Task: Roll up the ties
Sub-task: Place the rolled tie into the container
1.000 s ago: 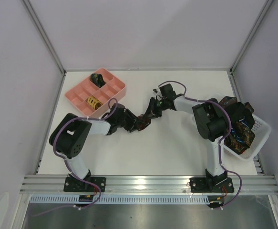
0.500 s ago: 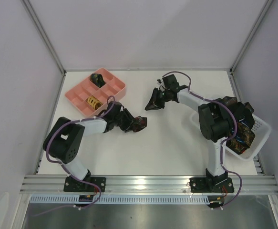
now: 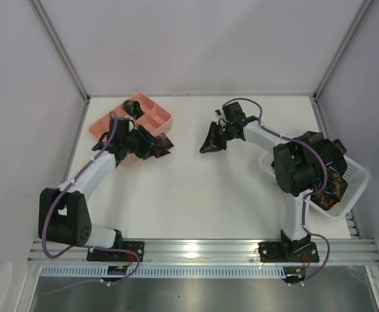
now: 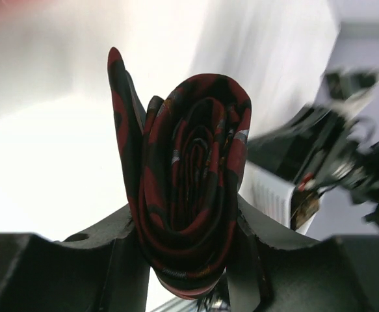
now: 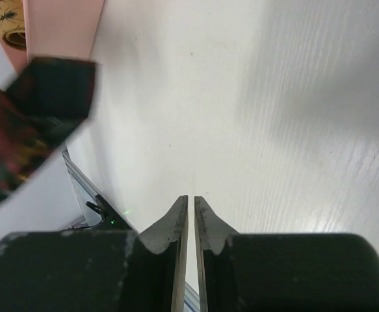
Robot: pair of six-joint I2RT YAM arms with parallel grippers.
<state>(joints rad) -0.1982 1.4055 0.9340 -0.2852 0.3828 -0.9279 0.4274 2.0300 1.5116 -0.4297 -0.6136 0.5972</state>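
Gripping rolled tie w/ L jaws (by tray); R jaws clenched, empty.

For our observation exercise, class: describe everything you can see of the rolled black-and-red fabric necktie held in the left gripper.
The black fabric necktie with red patterning is wound into a tight upright spiral, its layers showing end-on. One pointed tip stands free beside the coil. The two black fingers of the left gripper clamp it from both sides. Seen from above, it is held by the near edge of the pink compartment tray.
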